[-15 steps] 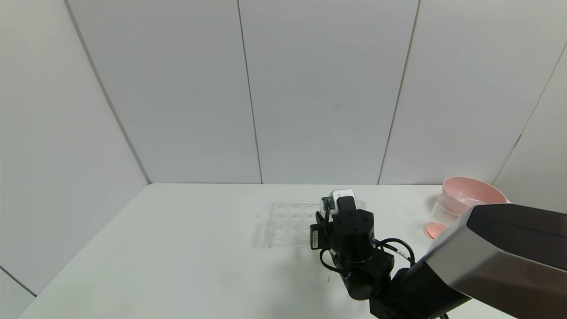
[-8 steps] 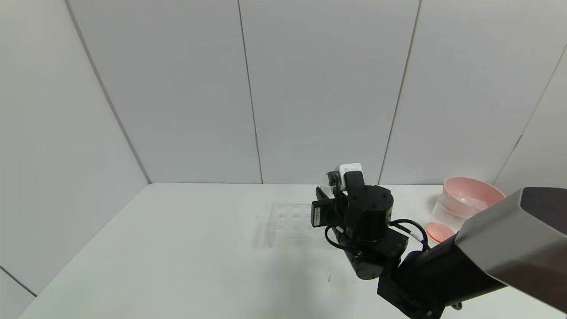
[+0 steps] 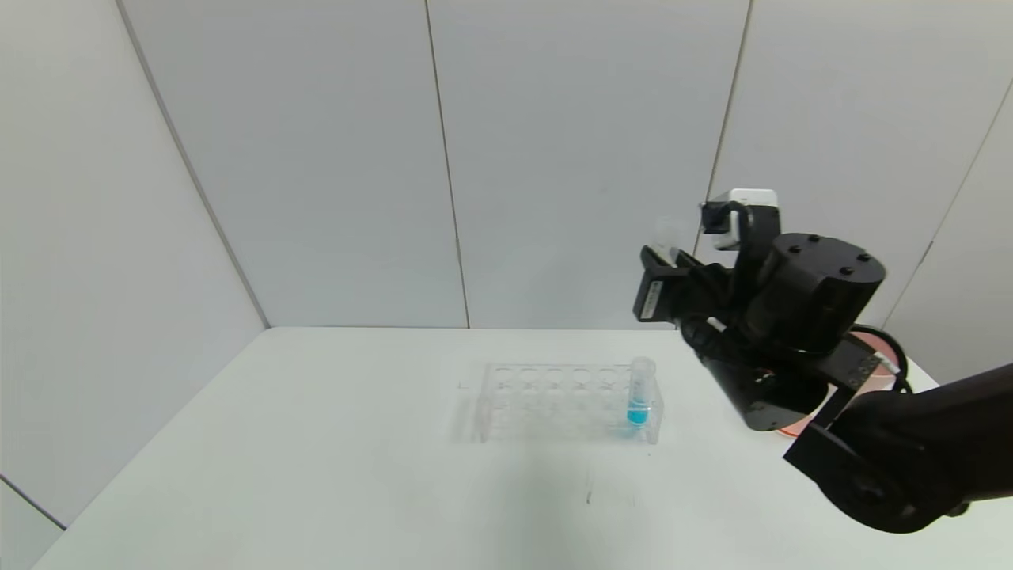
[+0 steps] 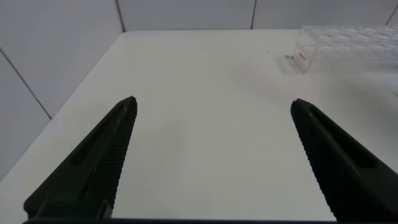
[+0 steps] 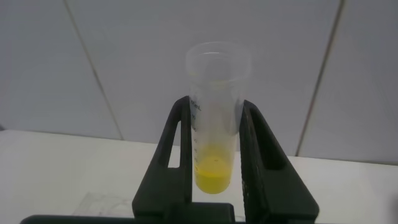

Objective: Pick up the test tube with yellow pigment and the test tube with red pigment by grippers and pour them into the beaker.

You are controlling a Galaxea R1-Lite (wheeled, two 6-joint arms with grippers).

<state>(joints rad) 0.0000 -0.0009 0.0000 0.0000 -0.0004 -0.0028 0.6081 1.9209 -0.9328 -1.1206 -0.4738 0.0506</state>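
My right gripper (image 3: 663,255) is raised high above the table's right side, shut on the test tube with yellow pigment (image 3: 667,234). In the right wrist view the tube (image 5: 214,134) stands upright between the two black fingers (image 5: 174,149), with yellow liquid at its bottom, and the gripper (image 5: 214,104) clamps its middle. My left gripper (image 4: 213,109) is open and empty, well above bare table. The test tube with red pigment is not in view. The beaker is hidden behind my right arm.
A clear tube rack (image 3: 554,392) stands mid-table with a blue-liquid tube (image 3: 639,396) at its right end; the rack also shows in the left wrist view (image 4: 348,43). A pink bowl's rim (image 3: 877,340) peeks out behind my right arm. White walls enclose the table.
My right gripper rose from the rack and moved up and to the right with the yellow tube. The rack and blue tube are now uncovered.
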